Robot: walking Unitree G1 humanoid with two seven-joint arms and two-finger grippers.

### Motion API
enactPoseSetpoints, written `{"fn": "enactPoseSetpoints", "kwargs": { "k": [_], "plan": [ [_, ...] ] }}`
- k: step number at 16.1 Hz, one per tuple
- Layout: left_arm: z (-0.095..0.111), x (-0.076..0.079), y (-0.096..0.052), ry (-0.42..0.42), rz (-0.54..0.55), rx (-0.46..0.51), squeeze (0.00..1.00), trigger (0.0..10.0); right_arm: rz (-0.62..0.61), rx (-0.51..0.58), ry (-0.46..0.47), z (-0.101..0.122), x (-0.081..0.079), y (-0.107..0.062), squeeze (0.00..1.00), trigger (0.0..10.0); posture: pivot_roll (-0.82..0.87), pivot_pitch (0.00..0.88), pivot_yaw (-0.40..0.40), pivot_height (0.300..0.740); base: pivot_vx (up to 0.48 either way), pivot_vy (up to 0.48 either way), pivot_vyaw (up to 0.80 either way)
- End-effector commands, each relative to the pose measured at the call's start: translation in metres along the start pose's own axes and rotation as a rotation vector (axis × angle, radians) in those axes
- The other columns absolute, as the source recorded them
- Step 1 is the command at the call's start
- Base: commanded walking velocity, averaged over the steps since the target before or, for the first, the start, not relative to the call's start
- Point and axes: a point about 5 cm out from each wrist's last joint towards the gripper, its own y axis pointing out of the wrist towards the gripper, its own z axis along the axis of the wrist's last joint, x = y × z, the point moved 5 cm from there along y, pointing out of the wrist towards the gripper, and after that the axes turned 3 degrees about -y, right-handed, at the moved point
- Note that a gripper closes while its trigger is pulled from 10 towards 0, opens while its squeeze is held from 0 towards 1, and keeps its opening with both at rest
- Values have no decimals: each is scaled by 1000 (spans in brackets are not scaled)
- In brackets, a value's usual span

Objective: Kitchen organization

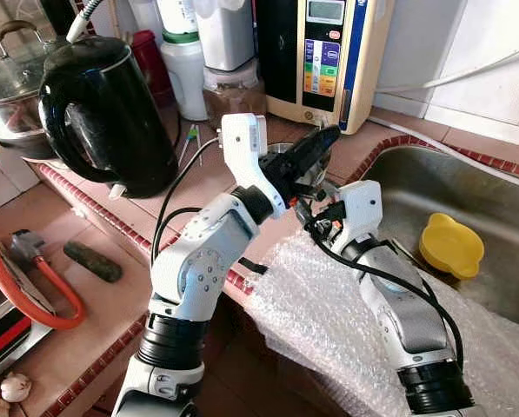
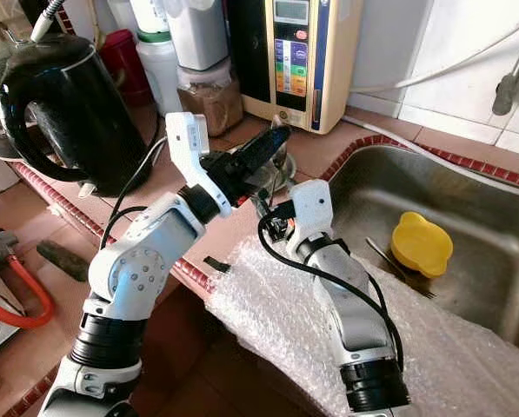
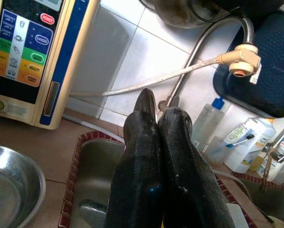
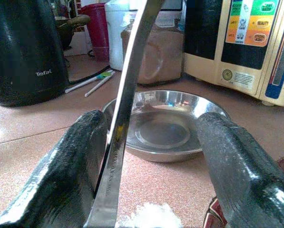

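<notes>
My left gripper [image 1: 318,146] is raised over the tiled counter [image 1: 216,174] with its two black fingers [image 3: 144,142] pressed together and a steel spoon between them. Just below it, my right gripper [image 4: 151,126] hovers at the counter edge beside the sink [image 1: 494,204], open. A flat steel utensil handle [image 4: 127,90] leans against one of its fingers [image 4: 70,161]; the other finger stands well apart. A shallow steel bowl [image 4: 163,123] sits on the counter right in front of the right gripper, partly hidden behind the left one in the eye views.
A black kettle [image 1: 103,113] stands at the left, and a cream water machine [image 1: 324,52] and jars stand at the back. Bubble wrap [image 1: 329,321] covers the counter's front edge under my right arm. A yellow bowl [image 1: 450,246] and a fork [image 2: 398,269] lie in the sink.
</notes>
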Motion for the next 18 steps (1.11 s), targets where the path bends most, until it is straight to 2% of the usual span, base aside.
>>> {"fn": "enactPoseSetpoints", "kwargs": {
  "k": [1, 12, 18],
  "plan": [
    [6, 3, 1, 4, -6, 15, 0, 0, -22, 6, 14, 0, 3, -1, 0, 0, -136, 32, 136, 740, 0, 0, 0],
    [5, 0, -2, 1, 10, 5, 0, 0, -116, -12, 37, -9, 16, -6, 0, 0, -131, 49, 140, 740, 0, 0, 0],
    [-7, -9, -11, 16, 41, -37, 0, 0, -148, -27, 39, -15, 19, -13, 0, 0, -125, 57, 142, 740, 0, 0, 0]
  ]
}}
